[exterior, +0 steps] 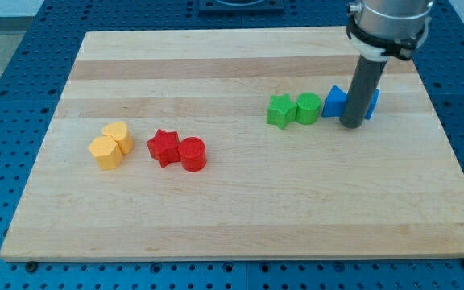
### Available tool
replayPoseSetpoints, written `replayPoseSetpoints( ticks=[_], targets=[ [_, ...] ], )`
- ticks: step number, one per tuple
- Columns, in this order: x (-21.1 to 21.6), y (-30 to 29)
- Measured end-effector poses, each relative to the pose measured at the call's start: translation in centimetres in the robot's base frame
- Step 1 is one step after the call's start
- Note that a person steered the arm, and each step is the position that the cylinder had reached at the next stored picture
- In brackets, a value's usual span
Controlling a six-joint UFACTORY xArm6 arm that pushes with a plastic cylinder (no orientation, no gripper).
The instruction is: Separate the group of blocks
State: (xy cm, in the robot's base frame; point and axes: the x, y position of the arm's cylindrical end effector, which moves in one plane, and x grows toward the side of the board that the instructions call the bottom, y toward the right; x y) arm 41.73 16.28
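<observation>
With no pincer to open or hold, my tip [351, 126] stands near the board's right edge, just in front of two blue blocks [334, 101] beside the green pair [294, 109], so pushing steadily rightward should part them cleanly.

Single camera, raised, angled down across pale wooden desk [240, 209] from its near long edge. Medium distance: whole desk fits, blue perforated base [6, 97] around. No second view.
</observation>
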Motion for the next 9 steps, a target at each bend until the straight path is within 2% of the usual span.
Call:
replayPoseSetpoints(
  ticks=[2, 5, 7, 9],
  targets=[
    [-0.9, -2.0],
    [-1.2, -8.0],
    [-3.9, -7.6],
    [-3.9, -4.1]
  ],
)
